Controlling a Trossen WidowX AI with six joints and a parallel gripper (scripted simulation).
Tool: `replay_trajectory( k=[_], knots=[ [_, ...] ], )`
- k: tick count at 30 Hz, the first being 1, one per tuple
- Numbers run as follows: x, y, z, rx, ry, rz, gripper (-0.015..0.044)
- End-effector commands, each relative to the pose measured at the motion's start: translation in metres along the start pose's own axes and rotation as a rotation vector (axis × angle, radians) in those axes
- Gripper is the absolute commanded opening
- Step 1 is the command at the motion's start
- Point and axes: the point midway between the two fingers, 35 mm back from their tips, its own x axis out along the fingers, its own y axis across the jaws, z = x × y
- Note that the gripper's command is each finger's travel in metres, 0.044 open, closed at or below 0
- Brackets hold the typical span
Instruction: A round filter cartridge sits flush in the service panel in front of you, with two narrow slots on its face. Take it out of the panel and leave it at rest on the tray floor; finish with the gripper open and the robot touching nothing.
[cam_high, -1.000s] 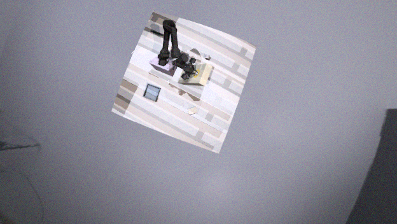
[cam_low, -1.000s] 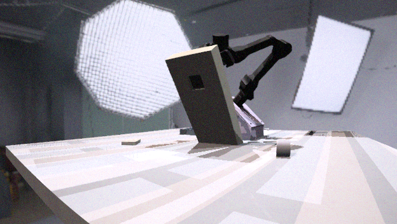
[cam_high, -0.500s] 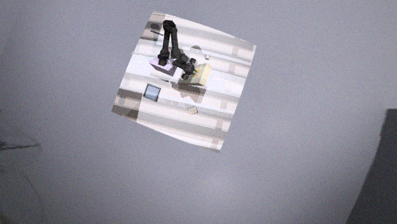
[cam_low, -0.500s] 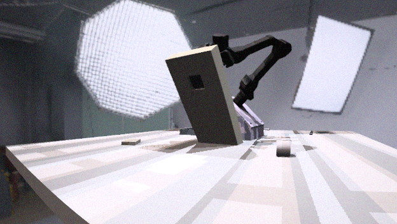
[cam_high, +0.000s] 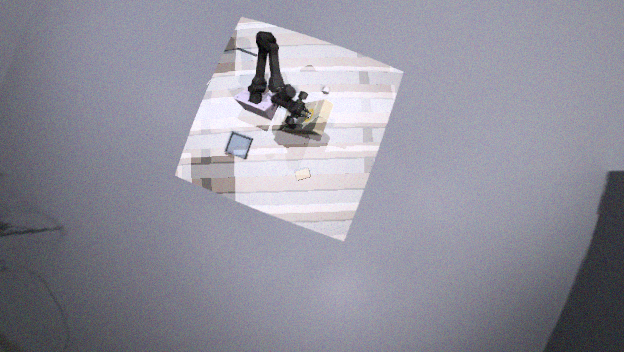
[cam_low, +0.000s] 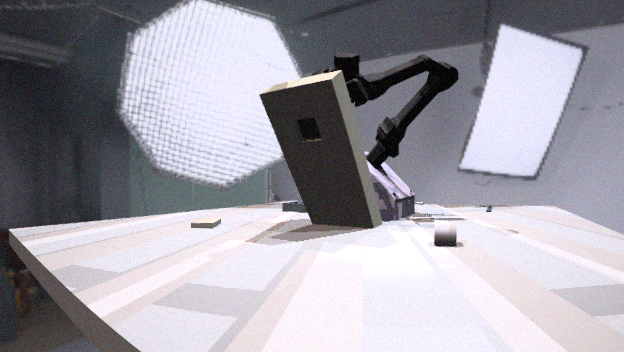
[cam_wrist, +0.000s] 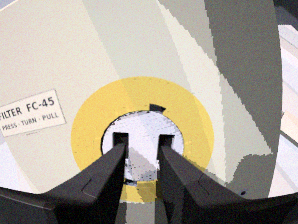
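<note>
The service panel (cam_high: 324, 119) (cam_low: 320, 175) (cam_wrist: 55, 55) is a cream slab leaning on the table, its back facing the exterior camera. The round white filter cartridge (cam_wrist: 144, 122) sits in its yellow ring (cam_wrist: 87, 135), with two dark slots side by side. My gripper (cam_high: 308, 115) (cam_wrist: 142, 152) is partly open, one fingertip at each slot, with nothing pinched between them. How deep the tips reach is hidden. The tray (cam_high: 239, 144) (cam_low: 293, 206) is a small blue-grey square with a dark rim, apart from the panel.
A lilac wedge-shaped block (cam_high: 255, 103) (cam_low: 390, 182) is by the arm's base, beside the panel. A small cream block (cam_high: 302, 174) (cam_low: 205, 223) lies on the table in front of the panel. A small white cylinder (cam_high: 326, 90) (cam_low: 445, 234) stands on the panel's other side.
</note>
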Motion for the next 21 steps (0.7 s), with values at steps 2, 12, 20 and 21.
replay_trajectory(
  k=[2,12,20,21],
  knots=[
    [0.0001,-0.0004,0.0001,0.003,-0.001,-0.002,0.0091],
    [0.0001,0.0,0.0004,0.003,-0.001,-0.002,0.0091],
    [0.0035,0.0002,0.0005,0.003,-0.002,-0.002,0.0091],
    [0.0037,0.0002,0.0006,0.003,-0.002,-0.002,0.0091]
  ],
)
